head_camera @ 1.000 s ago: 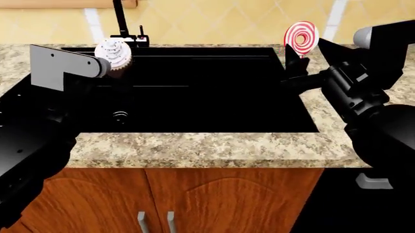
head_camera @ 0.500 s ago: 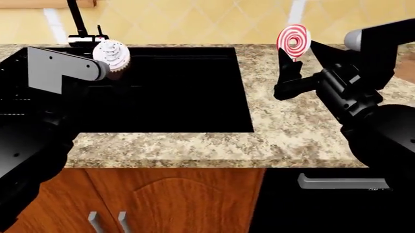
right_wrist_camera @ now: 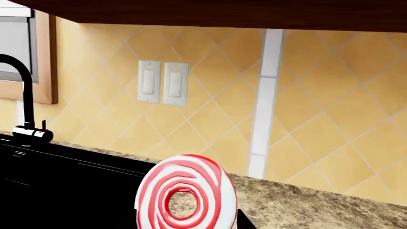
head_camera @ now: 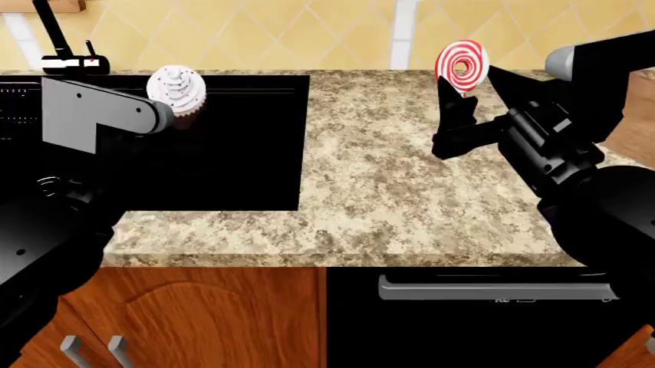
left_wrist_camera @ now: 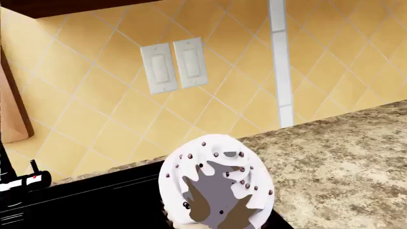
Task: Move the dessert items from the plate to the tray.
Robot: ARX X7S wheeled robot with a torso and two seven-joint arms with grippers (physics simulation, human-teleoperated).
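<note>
my left gripper (head_camera: 176,115) grips the cupcake (head_camera: 177,90) above the black sink (head_camera: 205,153); my right gripper (head_camera: 458,103) pinches the lollipop (head_camera: 459,67) upright over the granite counter (head_camera: 409,176). both desserts are lifted and neither is set down; i judge the carry half done. part of the tray is in view at the right edge, but no plate. far behind, yellow tiled wall (right_wrist_camera: 210,109), switches (right_wrist_camera: 163,82), faucet (head_camera: 57,38).

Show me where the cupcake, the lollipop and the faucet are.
cupcake (head_camera: 178,86), head view, on the white frosting swirl.
lollipop (head_camera: 462,65), head view, centre of the red-and-white spiral disc.
faucet (right_wrist_camera: 19,95), right wrist view, on the black upright neck.
</note>
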